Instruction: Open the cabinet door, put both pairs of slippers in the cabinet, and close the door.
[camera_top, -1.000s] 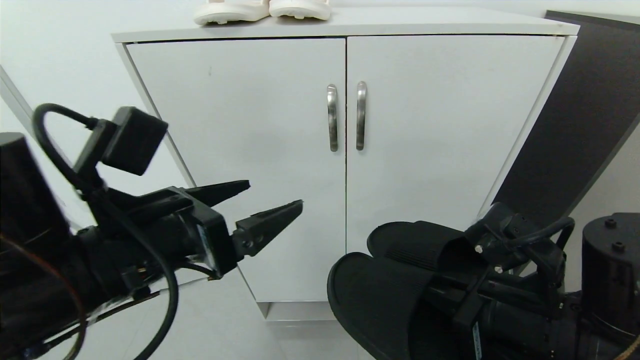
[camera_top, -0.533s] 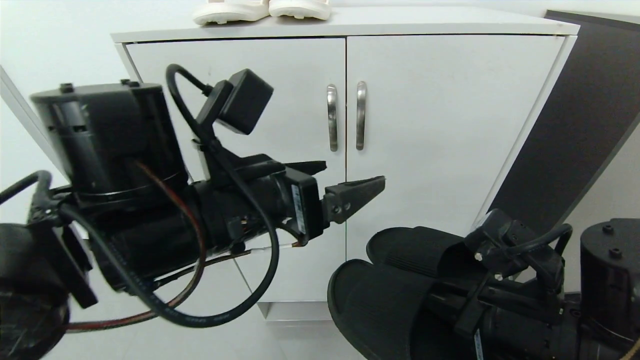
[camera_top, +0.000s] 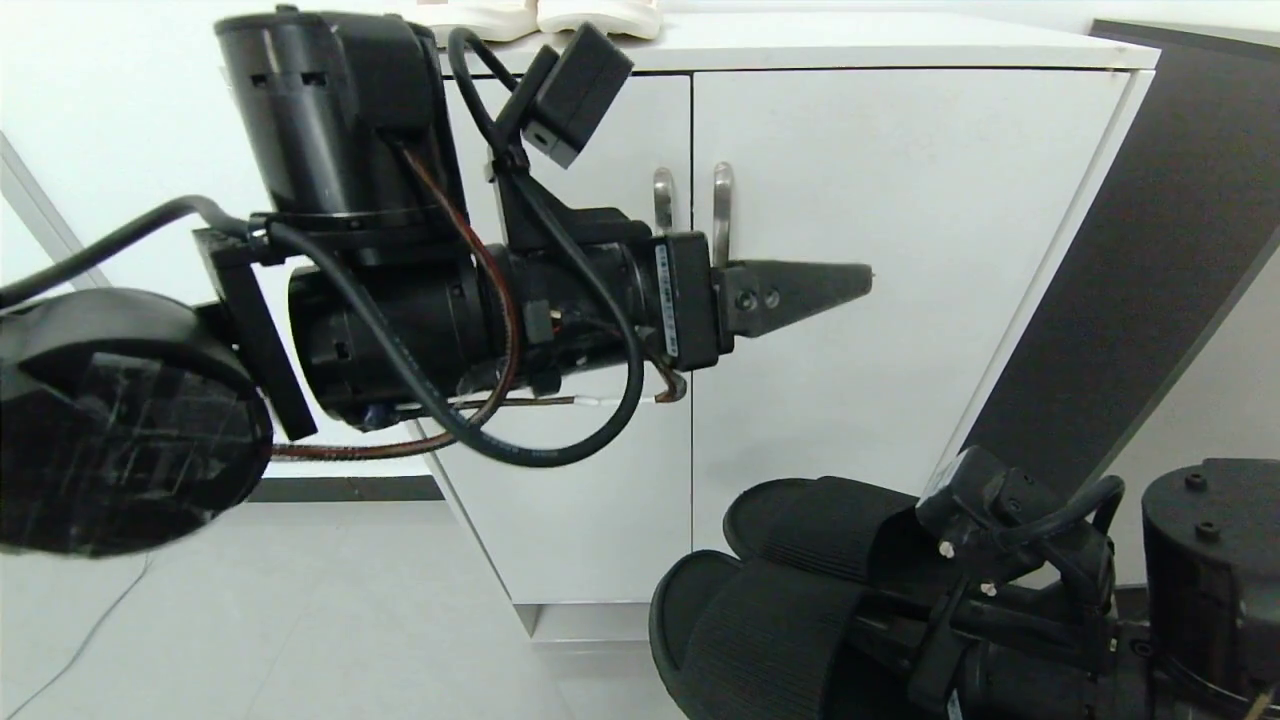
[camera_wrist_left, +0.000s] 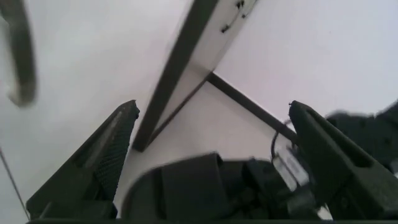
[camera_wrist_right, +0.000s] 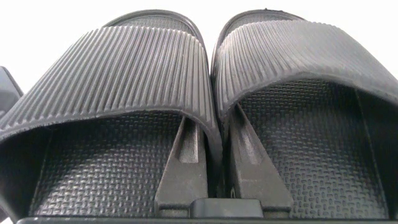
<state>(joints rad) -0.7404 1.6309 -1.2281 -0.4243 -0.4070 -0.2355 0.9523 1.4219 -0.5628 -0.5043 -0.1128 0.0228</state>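
The white cabinet (camera_top: 900, 200) stands with both doors shut, its two metal handles (camera_top: 722, 205) side by side at the middle seam. A white pair of slippers (camera_top: 540, 15) rests on its top. My left gripper (camera_top: 850, 278) is raised in front of the right door, just past the handles, and its fingers (camera_wrist_left: 93, 168) stand wide open with nothing between them. One handle (camera_wrist_left: 18, 56) shows beside it. Low at the right, my right gripper (camera_wrist_right: 217, 162) is shut on the black pair of slippers (camera_top: 800, 580), pinching their inner straps (camera_wrist_right: 211, 93) together.
A dark panel (camera_top: 1150, 250) leans along the cabinet's right side. Pale floor (camera_top: 300, 620) stretches in front and to the left of the cabinet, with a dark skirting strip (camera_top: 340, 488) at the wall.
My left arm has risen and swung to the right, from low at the left up to the height of the handles. The black slippers in my right gripper have sunk a little.
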